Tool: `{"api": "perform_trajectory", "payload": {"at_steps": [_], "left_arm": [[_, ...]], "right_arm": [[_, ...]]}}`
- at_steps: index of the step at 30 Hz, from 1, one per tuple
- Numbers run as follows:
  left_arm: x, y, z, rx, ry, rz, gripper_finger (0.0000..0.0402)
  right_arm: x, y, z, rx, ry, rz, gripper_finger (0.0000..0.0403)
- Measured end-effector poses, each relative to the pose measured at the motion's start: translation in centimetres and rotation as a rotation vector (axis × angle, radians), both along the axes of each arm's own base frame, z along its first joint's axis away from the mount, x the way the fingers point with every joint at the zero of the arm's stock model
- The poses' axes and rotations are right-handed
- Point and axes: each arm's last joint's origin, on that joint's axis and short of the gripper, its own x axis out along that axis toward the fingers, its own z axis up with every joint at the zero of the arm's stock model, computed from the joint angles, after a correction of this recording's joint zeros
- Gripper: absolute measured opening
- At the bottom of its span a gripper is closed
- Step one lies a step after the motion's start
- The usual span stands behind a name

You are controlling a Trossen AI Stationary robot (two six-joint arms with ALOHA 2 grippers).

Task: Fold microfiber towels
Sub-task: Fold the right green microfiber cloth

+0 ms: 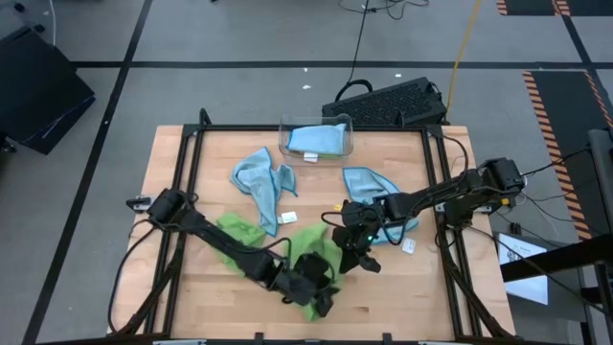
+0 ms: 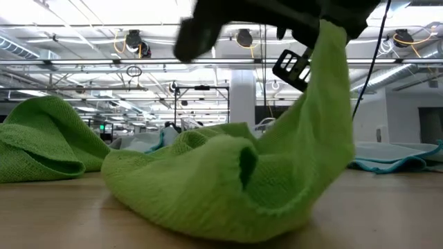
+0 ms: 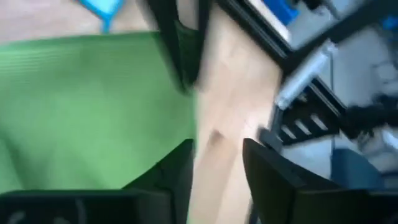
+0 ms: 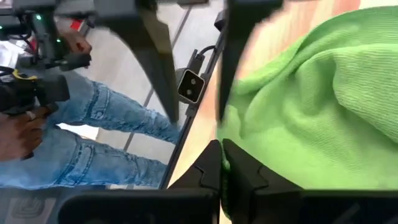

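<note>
Down at the near middle of the table (image 1: 402, 287), both grippers work on one green towel (image 1: 311, 251). The right gripper (image 4: 222, 163) has its fingers pressed together on an edge of this towel; in the low view the cloth (image 2: 228, 183) hangs up from the wood to a raised corner at the dark gripper above. The left gripper (image 3: 216, 163) sits at the towel's near edge, its fingers apart with bare wood between them and the green cloth (image 3: 87, 112) just beside one finger; whether it touches the cloth I cannot tell.

A second green towel (image 1: 239, 230) lies bunched to the left, under the left arm, also seen as a mound in the low view (image 2: 41, 138). A blue towel (image 1: 263, 182) is crumpled left of centre, farther back. Another blue towel (image 1: 369, 187) lies on the right, partly under the right arm. A third blue one (image 1: 318, 139) sits folded inside the clear bin (image 1: 283, 144) at the far edge.

Beyond the table's near side, the right wrist view shows a person in jeans (image 4: 93, 137) holding a dark device.
</note>
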Motion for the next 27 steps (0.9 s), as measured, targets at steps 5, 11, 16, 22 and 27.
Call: {"api": "perform_trajectory", "payload": {"at_steps": [5, 11, 16, 22, 27], "left_arm": [[-1.9, -1.6, -0.7, 0.079, 0.107, -0.075, 0.0164], [-3.1, -2.3, -1.9, 0.137, 0.208, -0.098, 0.0151], [-2.8, -1.2, -2.0, 0.119, 0.235, -0.007, 0.0127], [-2.0, -1.5, -4.7, 0.083, 0.279, -0.027, 0.0114], [-2.5, -2.2, -6.9, -0.046, 0.418, -0.028, 0.0113]], "right_arm": [[-0.1, 0.0, 0.0, -0.001, 0.013, -0.002, 0.0], [-0.1, 0.0, 0.0, 0.001, 0.03, -0.026, 0.0], [-0.1, -0.1, 0.0, 0.0, 0.044, -0.05, 0.0], [0.0, -0.1, -0.1, 0.007, 0.057, -0.06, 0.0], [-0.1, -0.1, -0.2, 0.003, 0.08, -0.088, 0.0]]}}
